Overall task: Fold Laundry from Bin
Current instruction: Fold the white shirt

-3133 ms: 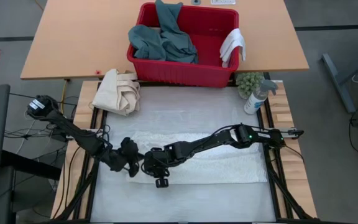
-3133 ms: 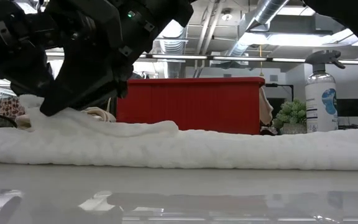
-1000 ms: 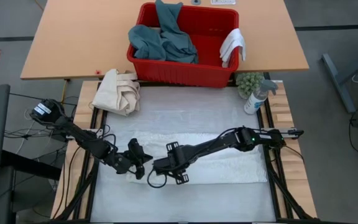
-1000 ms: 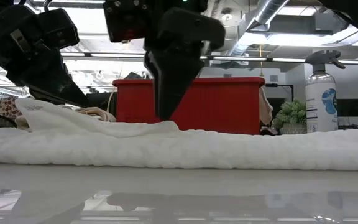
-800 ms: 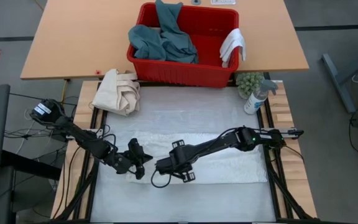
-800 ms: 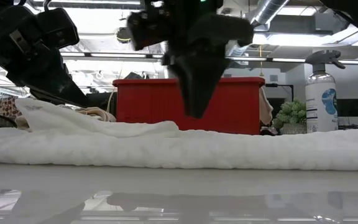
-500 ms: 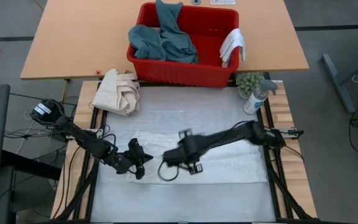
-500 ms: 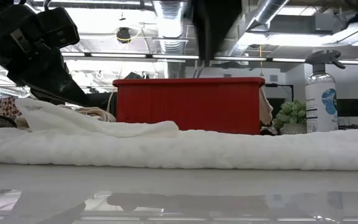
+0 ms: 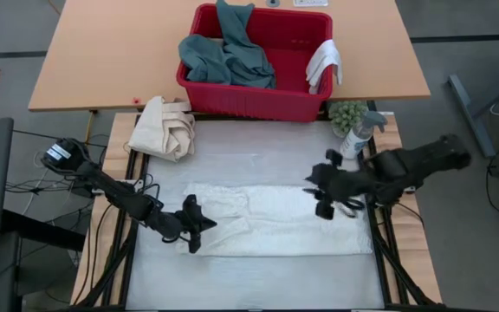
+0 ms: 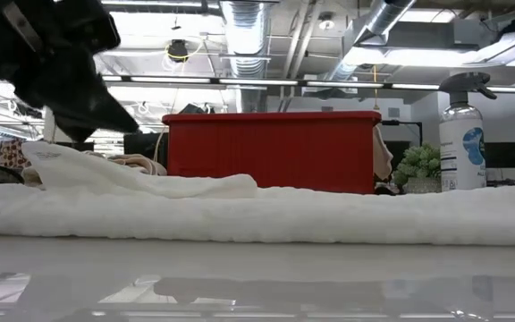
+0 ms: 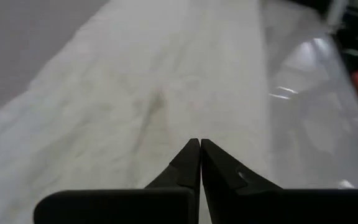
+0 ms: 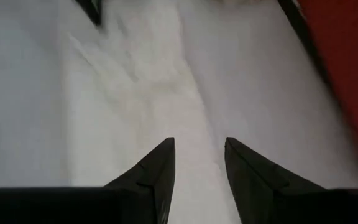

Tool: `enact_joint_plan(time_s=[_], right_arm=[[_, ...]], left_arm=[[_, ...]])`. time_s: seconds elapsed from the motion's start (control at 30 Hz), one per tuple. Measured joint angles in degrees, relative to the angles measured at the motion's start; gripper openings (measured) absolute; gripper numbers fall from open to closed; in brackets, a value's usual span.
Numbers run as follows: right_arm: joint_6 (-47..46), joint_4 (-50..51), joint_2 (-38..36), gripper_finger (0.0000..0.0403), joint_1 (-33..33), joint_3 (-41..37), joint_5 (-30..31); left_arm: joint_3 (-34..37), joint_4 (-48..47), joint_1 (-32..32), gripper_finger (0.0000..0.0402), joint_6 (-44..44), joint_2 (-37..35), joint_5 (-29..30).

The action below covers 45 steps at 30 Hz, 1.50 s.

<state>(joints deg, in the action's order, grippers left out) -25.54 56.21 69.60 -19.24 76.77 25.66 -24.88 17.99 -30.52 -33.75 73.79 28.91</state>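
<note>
The left gripper [image 9: 199, 224] sat at the left end of the white textured towel [image 9: 275, 230], with its fingers [image 11: 191, 163] pressed together; the left wrist view showed the two tips meeting with nothing visibly pinched between them, and the towel spread out directly ahead of them. From this gripper the towel extended rightward as a long folded strip across the table [image 9: 249, 282]. The right gripper [image 9: 320, 198] was positioned over the towel's right portion, near its far edge, with its fingers [image 12: 157, 168] standing apart and holding nothing; the right wrist view showed towel fabric beneath and ahead of the gap. The two grippers were well apart, with most of the towel's length lying between them. The bin [image 9: 258, 100] stood beyond both grippers on the wooden table, farther from the left gripper than from the right. Inside it lay the teal-green garment [image 9: 225, 56] at the left side, and a small white cloth [image 9: 326, 65] hung over the right rim. A cream canvas cloth [image 9: 165, 128] rested beyond the left gripper, just beside the bin's left corner. A spray bottle [image 9: 357, 134] and a small plant [image 9: 346, 114] stood just beyond the right gripper.
</note>
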Motion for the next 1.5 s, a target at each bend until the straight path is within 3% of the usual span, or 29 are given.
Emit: enact_joint_plan(time_s=[0.1, 0.2, 0.33, 0.47, 0.67, 0.97, 1.5], right_arm=[[0.9, -21.59, -5.19, 0.0163, 1.1, -13.09, -0.41], [3.27, -37.1, -3.37, 0.0163, 2.06, -20.44, -3.55], [5.96, -42.75, 5.64, 0.0163, 3.05, -21.73, -11.05], [14.3, -50.51, 16.08, 0.0163, 2.52, -18.43, -15.96], [24.63, -51.99, 29.27, 0.0163, 1.39, -11.47, -18.85], [30.5, -51.96, 40.32, 0.0163, 1.36, -5.77, -20.04], [30.58, -49.29, 43.04, 0.0162, 3.99, -6.05, -19.58]], left_arm=[[-0.25, 2.58, 0.35, 0.0, 3.02, -4.1, -3.48], [-0.63, 0.3, 1.3, 0.0, 5.52, -10.35, -3.58], [-0.29, -9.36, 3.1, 0.0, 4.38, -16.21, -4.89], [-0.17, -15.42, 3.43, 0.0, 3.1, -17.08, -8.19], [-0.17, -14.59, 3.43, 0.0, 3.12, -15.21, -7.95], [-0.17, -13.77, 3.41, 0.0, 3.51, -11.6, -6.38], [-0.17, -6.22, 3.61, 0.0, 4.14, 0.77, -8.08]])
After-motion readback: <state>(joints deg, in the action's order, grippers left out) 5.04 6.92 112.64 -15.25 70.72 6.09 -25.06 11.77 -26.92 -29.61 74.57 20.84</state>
